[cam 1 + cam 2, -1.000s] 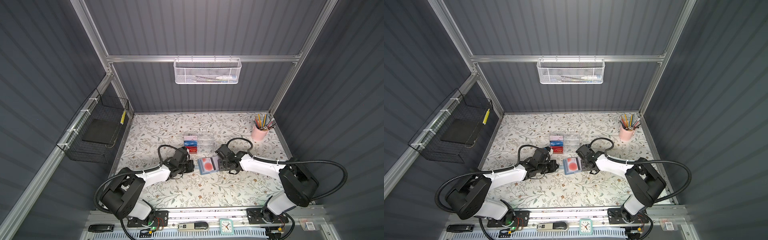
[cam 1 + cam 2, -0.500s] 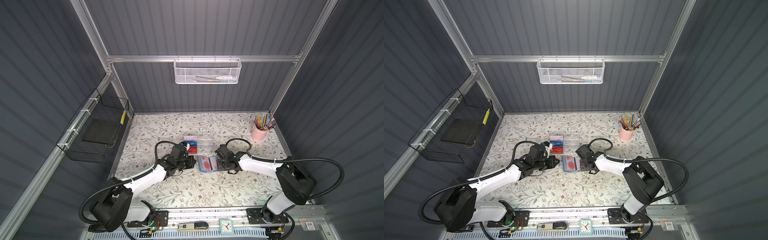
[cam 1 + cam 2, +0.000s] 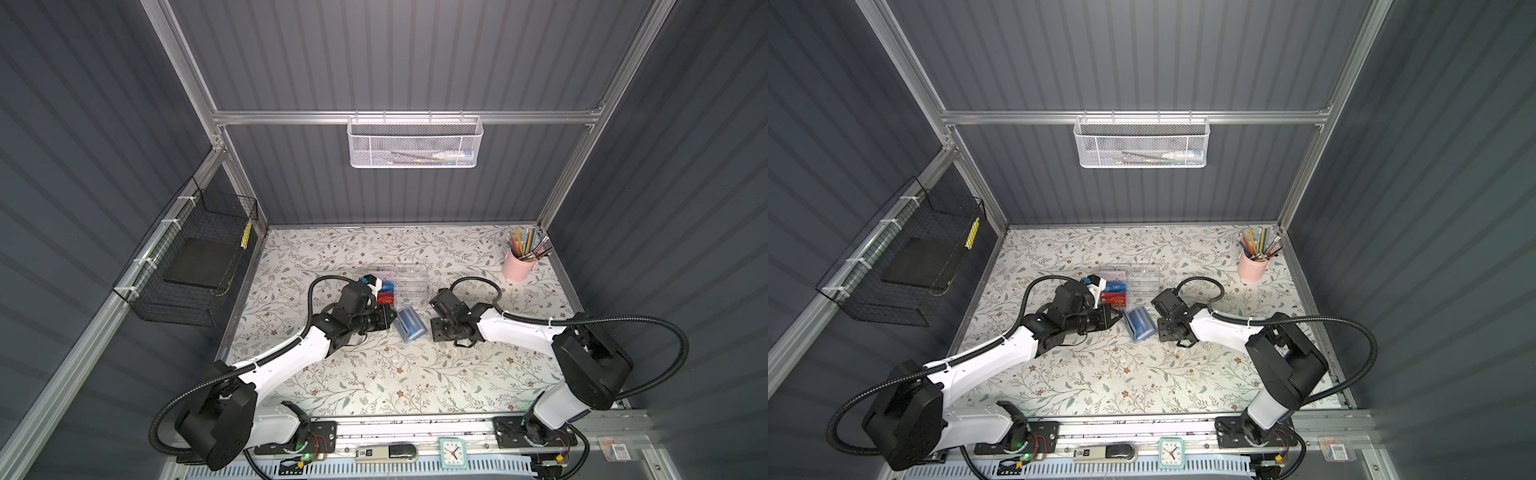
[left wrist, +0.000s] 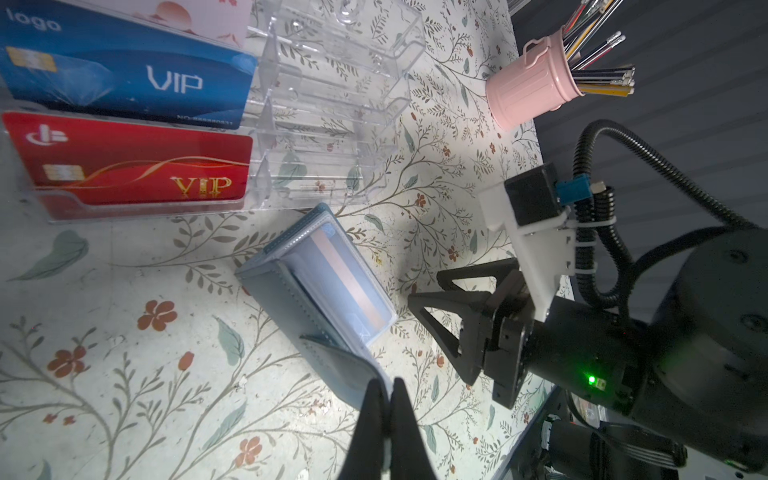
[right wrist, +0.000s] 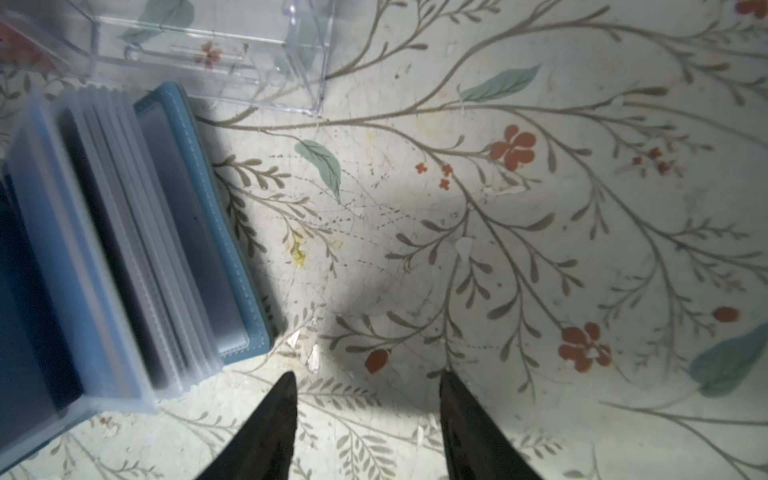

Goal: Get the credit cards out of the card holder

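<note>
Pinching the flap edge of the half-open slate-blue card holder (image 4: 291, 299) between the closed jaws of the left gripper (image 4: 386, 386), on the floral tabletop (image 5: 457, 208) just beside the clear acrylic box (image 4: 332, 124), with the right gripper (image 5: 368, 382) holding its jaws apart, empty, beside the fanned sleeves.

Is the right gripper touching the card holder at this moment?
Apart. The right wrist view shows a strip of bare table between the open right gripper and the nearest corner of the card holder.

Closed left end effector (image 4: 387, 386) touches the card holder (image 4: 276, 291) flap
</note>
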`<state>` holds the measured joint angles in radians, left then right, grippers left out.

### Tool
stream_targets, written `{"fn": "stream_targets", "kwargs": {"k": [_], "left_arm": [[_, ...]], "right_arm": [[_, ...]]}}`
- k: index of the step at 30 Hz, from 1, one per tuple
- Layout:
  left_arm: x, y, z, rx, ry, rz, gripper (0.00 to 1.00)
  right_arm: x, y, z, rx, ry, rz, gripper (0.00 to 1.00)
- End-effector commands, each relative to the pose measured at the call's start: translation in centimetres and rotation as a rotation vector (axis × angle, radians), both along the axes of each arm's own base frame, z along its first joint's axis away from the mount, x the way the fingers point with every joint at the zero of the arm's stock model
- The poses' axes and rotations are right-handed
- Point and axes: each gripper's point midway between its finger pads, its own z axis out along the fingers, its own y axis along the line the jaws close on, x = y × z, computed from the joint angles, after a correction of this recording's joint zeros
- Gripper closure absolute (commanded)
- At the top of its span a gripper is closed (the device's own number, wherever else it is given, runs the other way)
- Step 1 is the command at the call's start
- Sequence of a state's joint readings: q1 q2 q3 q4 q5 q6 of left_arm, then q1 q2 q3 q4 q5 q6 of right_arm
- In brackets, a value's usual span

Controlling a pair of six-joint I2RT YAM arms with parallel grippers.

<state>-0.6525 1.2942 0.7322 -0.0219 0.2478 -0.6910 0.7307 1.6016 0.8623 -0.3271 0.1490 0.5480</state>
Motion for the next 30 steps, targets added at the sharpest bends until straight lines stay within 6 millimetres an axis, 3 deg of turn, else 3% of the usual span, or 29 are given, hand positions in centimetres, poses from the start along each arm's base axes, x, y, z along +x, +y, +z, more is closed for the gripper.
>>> {"fn": "stream_targets", "kwargs": {"k": [1, 10, 18, 24, 29, 30], "left_arm": [[-0.3, 0.6, -1.5, 0.024, 0.032, 0.010, 1.00], [-1.3, 1.7, -4.4, 0.062, 0.069, 0.026, 1.00], [-2.1, 2.8, -6.5, 0.098, 0.087, 0.045, 1.00], [-2.2, 3.2, -6.9, 0.094, 0.086, 0.060, 1.00], [-2.2, 3.9, -6.4, 0.102, 0.066, 0.078, 0.91], [-2.1, 4.1, -6.1, 0.105, 0.058, 0.085, 0.80]], "right_arm": [[0.7, 1.1, 2.1, 0.051, -0.033, 0.018, 0.44], [1.6, 3.8, 2.8, 0.117, -0.033, 0.056, 0.44], [1.1, 6.3, 3.9, 0.143, -0.052, 0.108, 0.44], [1.1, 8.1, 2.8, 0.118, -0.027, 0.144, 0.44], [1.5, 8.2, 1.3, 0.091, -0.011, 0.138, 0.45], [1.5, 8.1, 1.0, 0.084, -0.006, 0.137, 0.45]]}}
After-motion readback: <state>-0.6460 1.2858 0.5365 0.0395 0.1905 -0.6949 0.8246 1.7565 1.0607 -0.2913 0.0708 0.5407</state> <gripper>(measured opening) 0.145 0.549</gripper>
